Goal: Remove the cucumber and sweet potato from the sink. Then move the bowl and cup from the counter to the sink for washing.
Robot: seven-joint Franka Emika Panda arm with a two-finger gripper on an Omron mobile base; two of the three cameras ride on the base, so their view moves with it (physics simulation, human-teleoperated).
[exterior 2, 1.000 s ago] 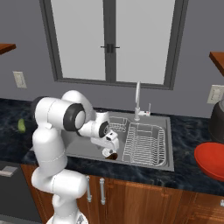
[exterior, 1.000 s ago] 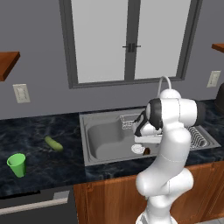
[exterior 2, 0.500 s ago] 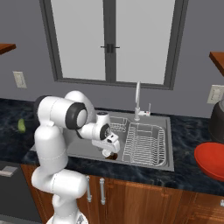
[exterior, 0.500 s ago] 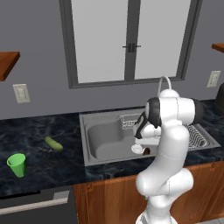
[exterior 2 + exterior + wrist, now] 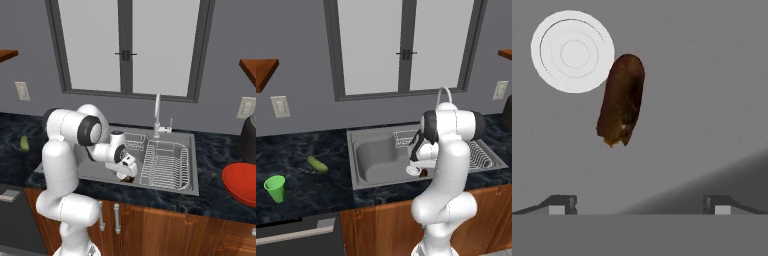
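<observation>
Jaws spread wide and empty, their tips at the lower edge of the hand view. The sweet potato lies above them at upper centre, on the sink floor, touching the white drain at upper left. Probably firm, light and slightly rough; best taken across its narrow middle. In the left base view, the cucumber lies on the bench at left, near the cup.
</observation>
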